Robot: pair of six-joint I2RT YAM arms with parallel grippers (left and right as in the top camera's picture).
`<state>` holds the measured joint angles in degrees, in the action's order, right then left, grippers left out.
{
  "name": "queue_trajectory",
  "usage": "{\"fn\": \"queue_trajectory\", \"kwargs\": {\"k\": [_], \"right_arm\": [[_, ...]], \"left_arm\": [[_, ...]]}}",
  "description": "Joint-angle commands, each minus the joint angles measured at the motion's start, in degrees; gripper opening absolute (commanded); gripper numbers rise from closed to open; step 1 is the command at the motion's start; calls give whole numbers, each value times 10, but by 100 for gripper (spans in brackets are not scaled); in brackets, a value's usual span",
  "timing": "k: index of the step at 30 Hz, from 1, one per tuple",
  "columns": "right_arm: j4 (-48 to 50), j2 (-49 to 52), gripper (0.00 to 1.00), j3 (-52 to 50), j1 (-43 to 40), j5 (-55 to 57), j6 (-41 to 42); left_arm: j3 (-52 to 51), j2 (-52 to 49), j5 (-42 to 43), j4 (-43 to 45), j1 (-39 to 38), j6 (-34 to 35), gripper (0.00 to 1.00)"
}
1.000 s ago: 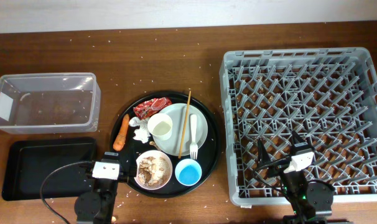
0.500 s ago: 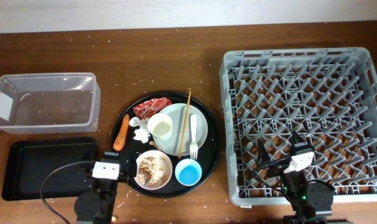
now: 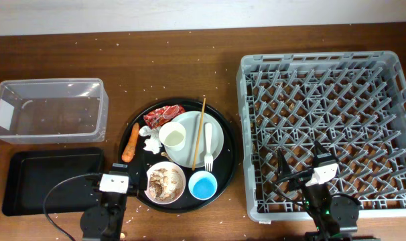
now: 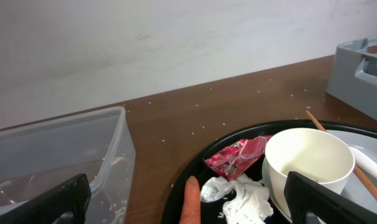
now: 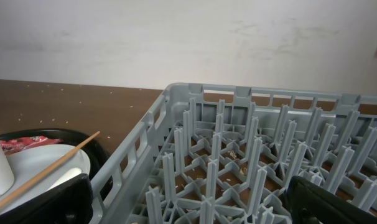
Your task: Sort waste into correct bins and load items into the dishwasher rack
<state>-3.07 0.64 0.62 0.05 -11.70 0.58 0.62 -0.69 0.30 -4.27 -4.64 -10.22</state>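
The round black tray [image 3: 224, 167] holds the white plate [image 3: 216, 134], cream cup [image 3: 173, 136], chopstick [image 3: 200, 127], white fork [image 3: 208, 150], light-blue cup [image 3: 203, 185] and a white bowl [image 3: 166, 181] of beige food scraps. The red wrapper [image 3: 164, 115], white tissue [image 3: 149, 140] and carrot [image 3: 130, 142] lie at its left. The wrapper [image 4: 235, 155], tissue [image 4: 238, 199], carrot [image 4: 191, 202] and cup [image 4: 308, 163] show in the left wrist view. My left gripper [image 3: 116, 175] [image 4: 188, 205] is open and empty, raised before them. My right gripper [image 3: 302, 161] [image 5: 188, 205] is open and empty over the grey dishwasher rack [image 3: 333, 127] [image 5: 238, 162].
The clear tub [image 3: 49, 110] [image 4: 64, 162] stands at the left, with the shallow black tray [image 3: 52, 181] in front of it. Rice grains are scattered over the wooden table and the rack floor. A pale wall runs along the back.
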Motion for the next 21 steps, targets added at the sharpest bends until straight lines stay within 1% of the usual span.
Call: {"fn": "queue_trajectory", "kwargs": {"k": [1, 16, 17, 18, 19, 20, 21], "right_arm": [[-3, -3, 99, -3, 3, -1, -2], [-3, -3, 99, -3, 3, -2, -1], [-2, -3, 99, -3, 3, -15, -1], [1, -3, 99, -3, 3, -59, 2], [18, -3, 99, -3, 3, -93, 19], [72, -3, 99, 0, 3, -149, 102], [127, -3, 99, 8, 3, -173, 176]], "left_arm": [[-1, 3, 9, -4, 2, 5, 99], [-1, 3, 9, -1, 2, 5, 99], [-1, 3, 12, 6, 2, 5, 99], [-1, 3, 67, 8, 2, 5, 99], [-1, 3, 160, 15, 2, 5, 99], [1, 3, 268, 47, 2, 5, 99], [12, 3, 307, 71, 2, 21, 99]]}}
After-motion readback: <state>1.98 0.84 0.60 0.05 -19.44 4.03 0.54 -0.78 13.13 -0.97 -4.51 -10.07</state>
